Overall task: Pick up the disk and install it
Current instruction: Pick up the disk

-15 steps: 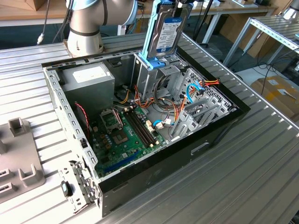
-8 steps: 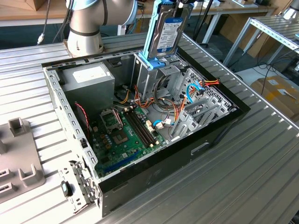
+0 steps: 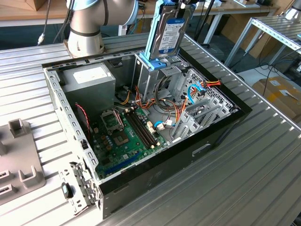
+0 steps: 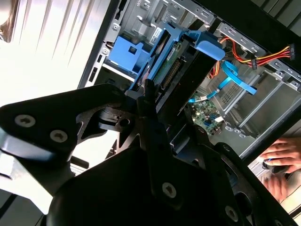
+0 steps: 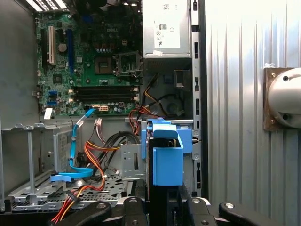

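Disk: grey metal, pale label, light-blue rail; upright above drive cage, 12 o'clock of the computer case. Gripper points down, clamped on disk's top end.

Case: I see it open, centre of the exterior view.
Motherboard: green, on its floor.
Power supply: grey, upper left inside.
Cardboard box: the exterior view's right edge.

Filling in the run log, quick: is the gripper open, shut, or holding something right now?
The gripper is shut on the disk, holding it upright over the metal cage.
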Robot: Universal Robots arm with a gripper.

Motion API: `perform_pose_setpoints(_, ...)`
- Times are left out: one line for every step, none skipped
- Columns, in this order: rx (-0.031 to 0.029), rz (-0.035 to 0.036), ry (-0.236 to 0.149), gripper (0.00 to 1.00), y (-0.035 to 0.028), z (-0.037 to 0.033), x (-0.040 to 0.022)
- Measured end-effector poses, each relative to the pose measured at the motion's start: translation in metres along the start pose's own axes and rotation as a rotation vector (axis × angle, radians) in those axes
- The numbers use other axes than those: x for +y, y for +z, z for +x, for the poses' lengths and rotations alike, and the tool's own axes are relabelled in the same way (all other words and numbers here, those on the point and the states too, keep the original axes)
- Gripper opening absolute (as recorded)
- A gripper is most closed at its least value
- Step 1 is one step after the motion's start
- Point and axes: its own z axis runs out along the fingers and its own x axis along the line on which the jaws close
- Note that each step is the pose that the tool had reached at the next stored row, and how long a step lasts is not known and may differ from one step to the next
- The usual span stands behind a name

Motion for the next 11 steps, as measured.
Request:
perform_pose_setpoints(0.0000, 0.0000, 0.000, 0.35, 0.0000, 0.0012, 0.0000)
perform_pose_setpoints(0.0000, 0.0000, 0.000, 0.35, -0.0001, 0.0021, 0.0000)
perform_pose_setpoints(0.0000, 0.0000, 0.000, 0.35, -0.0001, 0.0026, -0.0001)
perform_pose_setpoints(0.0001, 0.0001, 0.000, 0.35, -0.0001, 0.0031, -0.0001)
perform_pose_setpoints(0.0001, 0.0001, 0.000, 0.35, -0.0001, 0.0037, -0.0001)
perform_pose_setpoints(0.0001, 0.0000, 0.000, 0.35, -0.0001, 0.0044, -0.0001)
perform_pose_setpoints(0.0001, -0.0001, 0.000, 0.35, -0.0002, 0.0064, -0.0002)
perform_pose_setpoints(0.0001, 0.0000, 0.000, 0.35, -0.0002, 0.0080, -0.0003)
perform_pose_setpoints(0.0000, 0.0000, 0.000, 0.35, -0.0002, 0.0094, -0.0004)
perform_pose_setpoints(0.0000, 0.0000, 0.000, 0.35, -0.0003, 0.0117, -0.0004)
perform_pose_setpoints(0.0000, 0.0000, 0.000, 0.35, -0.0003, 0.0128, -0.0005)
